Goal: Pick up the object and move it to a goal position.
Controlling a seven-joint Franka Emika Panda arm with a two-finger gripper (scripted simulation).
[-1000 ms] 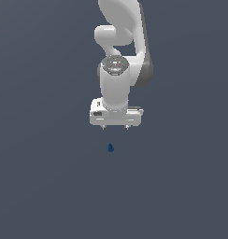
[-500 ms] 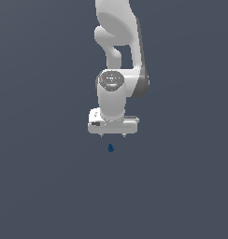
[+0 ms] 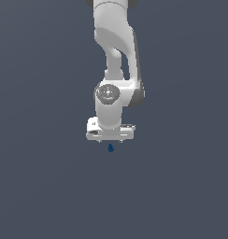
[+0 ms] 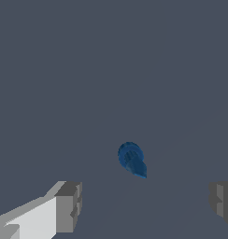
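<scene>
The white tool [image 3: 110,140] is hanging spread wide at the exterior view's centre, gripping nothing, its grey fingertips [image 4: 69,207] standing far apart in the wrist view. The tiny dark blue teardrop-shaped object [image 3: 110,148] is sitting just below it, between the fingertips' lines, on the plain grey surface [image 3: 181,186].

The arm [image 3: 117,56] runs off the exterior view's top edge. There the blob [image 3: 110,148] is too small to show its shape (a mere blue speck). The wrist view cuts off both fingers [image 4: 67,207].
</scene>
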